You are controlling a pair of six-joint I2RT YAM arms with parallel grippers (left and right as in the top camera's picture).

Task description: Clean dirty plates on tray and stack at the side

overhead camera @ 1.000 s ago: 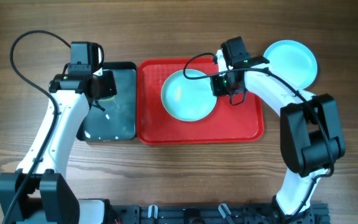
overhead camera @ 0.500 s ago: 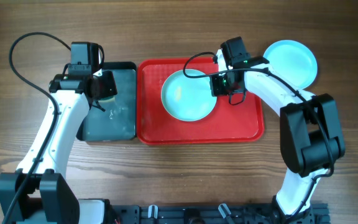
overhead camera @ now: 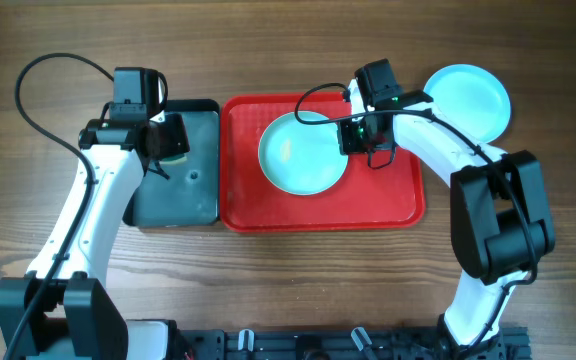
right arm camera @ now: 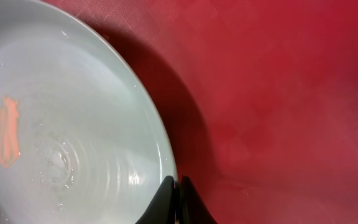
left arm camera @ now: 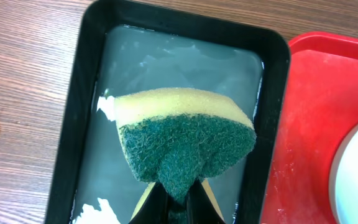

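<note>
Black tray point(left arm camera: 73, 130) of shallow water point(left arm camera: 166, 68), at 9 o'clock on the wooden table point(overhead camera: 268, 290); yellow-and-green sponge point(left arm camera: 185, 140) over it, green side toward 6 o'clock.

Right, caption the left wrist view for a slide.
Left end effector pinches a green sponge over the black tray, red tray beside.

Left arm point(overhead camera: 98, 200) and right arm point(overhead camera: 438, 150) have white shells and black joints. A thin black cable point(overhead camera: 21, 85) loops at the upper left. The right gripper point(right arm camera: 177, 183) has black tapered fingers.

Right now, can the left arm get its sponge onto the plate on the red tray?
Probably yes. The left tool holds the sponge over the black tray, beside the red tray; nothing stands between, and the right tool grips the plate only at its far rim.
</note>
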